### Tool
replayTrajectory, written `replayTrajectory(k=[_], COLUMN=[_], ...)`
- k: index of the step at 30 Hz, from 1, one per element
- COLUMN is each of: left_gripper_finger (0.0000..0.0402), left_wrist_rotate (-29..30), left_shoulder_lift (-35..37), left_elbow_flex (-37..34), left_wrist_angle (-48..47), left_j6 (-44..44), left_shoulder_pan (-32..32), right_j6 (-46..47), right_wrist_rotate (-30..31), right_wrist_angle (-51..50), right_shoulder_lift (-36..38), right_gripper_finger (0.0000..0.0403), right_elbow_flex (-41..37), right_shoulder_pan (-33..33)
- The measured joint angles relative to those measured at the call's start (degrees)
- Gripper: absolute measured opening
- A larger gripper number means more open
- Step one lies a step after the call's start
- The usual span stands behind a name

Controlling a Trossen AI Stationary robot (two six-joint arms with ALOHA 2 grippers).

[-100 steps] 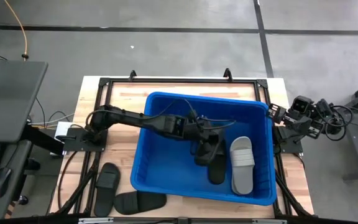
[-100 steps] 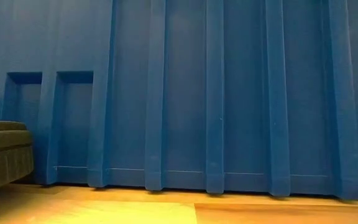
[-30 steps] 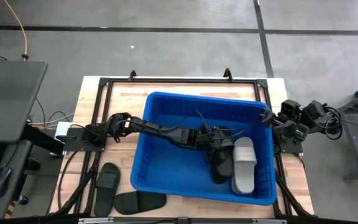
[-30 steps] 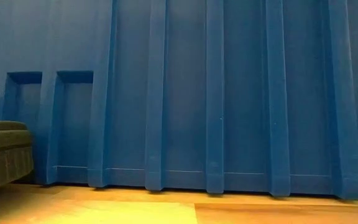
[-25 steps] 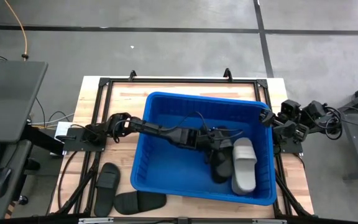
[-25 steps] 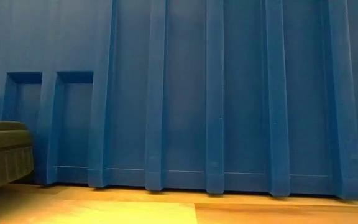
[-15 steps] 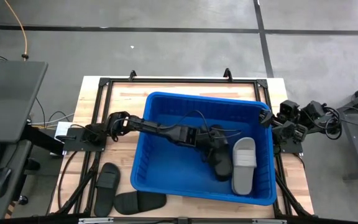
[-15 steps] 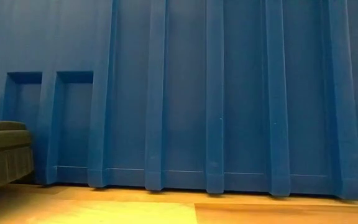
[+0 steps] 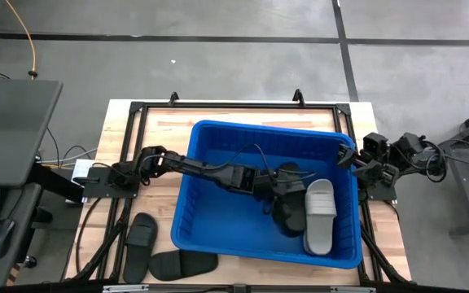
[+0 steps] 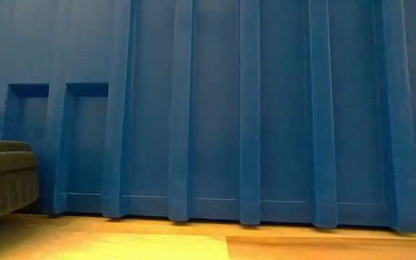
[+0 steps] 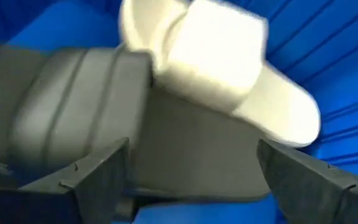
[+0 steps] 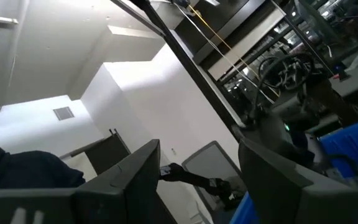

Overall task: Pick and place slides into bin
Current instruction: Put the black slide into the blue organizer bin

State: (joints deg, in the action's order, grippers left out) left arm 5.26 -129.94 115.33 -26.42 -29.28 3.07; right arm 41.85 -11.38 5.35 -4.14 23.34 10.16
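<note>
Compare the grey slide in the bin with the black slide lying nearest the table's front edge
The grey slide is light-coloured and lies inside the bin, next to a black slide under the left gripper. The black slide is dark, sits on the table outside the bin, and lies crosswise while the grey one lies lengthwise. Both are flat slip-on sandals with a wide strap.

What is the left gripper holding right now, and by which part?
Nothing. The left gripper is open inside the bin, its fingers spread just above the black slide lying beside the grey slide. The right gripper is also open and holds nothing.
</note>
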Motion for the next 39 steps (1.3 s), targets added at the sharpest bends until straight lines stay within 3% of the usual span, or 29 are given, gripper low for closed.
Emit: replayTrajectory(k=[6, 9, 16, 19, 21, 26, 31, 36, 39], left_gripper_finger=[0.0342, 0.0330, 0.0288, 0.0277, 0.0276, 0.0280, 0.0282, 0.0282, 0.0282], left_wrist_rotate=[-5.3, -9.2, -4.7, -3.6, 0.1, 12.5, 21.8, 33.4, 41.2], left_shoulder_lift=[0.8, 1.4, 5.1, 7.9, 9.8, 17.4, 25.4, 34.9, 41.6], left_elbow_flex=[0.0, 0.0, 0.1, 0.1, 0.2, 0.0, -0.6, -6.1, -13.0], left_wrist_angle=[1.1, 7.6, 19.1, 18.8, 16.9, -1.1, -10.7, -18.0, -19.9], left_j6=[0.0, 1.1, 3.1, 5.0, 6.2, 7.9, 10.8, 8.8, 5.5], left_shoulder_pan=[0.0, 0.1, 2.8, 3.6, 4.5, 7.5, 10.7, 15.5, 19.9], right_j6=[1.8, 2.2, 3.2, 3.2, 3.2, 3.3, 3.2, 3.2, 3.2], right_wrist_rotate=[-0.8, -1.1, -1.1, -1.0, -0.8, -0.6, -0.1, 1.4, 1.4], right_wrist_angle=[0.2, 0.2, 0.0, 0.5, 0.4, 0.2, -0.1, -0.5, -0.5], right_shoulder_lift=[0.0, 0.0, 0.0, 0.0, 0.0, 0.0, 0.0, 0.1, 0.1], right_gripper_finger=[0.0207, 0.0207, 0.0207, 0.0207, 0.0207, 0.0207, 0.0206, 0.0206, 0.0207], right_elbow_flex=[0.0, 0.0, 0.0, 0.0, 0.0, 0.0, 0.0, 0.0, 0.0], right_shoulder_pan=[0.0, 0.0, 0.0, 0.0, 0.0, 0.0, 0.0, 0.0, 0.0])
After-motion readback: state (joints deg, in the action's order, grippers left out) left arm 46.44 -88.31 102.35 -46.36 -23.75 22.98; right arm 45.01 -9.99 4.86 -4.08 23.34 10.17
